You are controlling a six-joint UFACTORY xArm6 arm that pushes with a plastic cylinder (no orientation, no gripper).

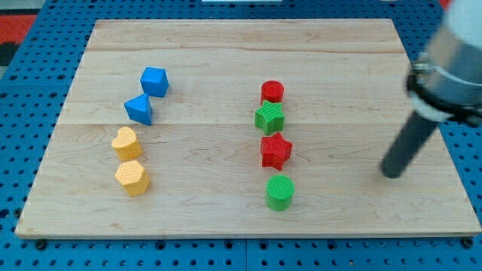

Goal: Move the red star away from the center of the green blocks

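Note:
The red star (276,150) lies on the wooden board right of the middle. The green star (269,117) touches it from the view's top. The green cylinder (279,193) stands just below it, toward the view's bottom. So the red star sits between the two green blocks. A red cylinder (273,92) stands above the green star. My tip (391,175) rests on the board far to the view's right of the red star, touching no block.
A blue cube-like block (154,81) and a blue triangular block (139,110) lie at the upper left. A yellow heart (126,141) and a yellow hexagon (132,178) lie below them. The board's edge (248,233) meets a blue pegboard.

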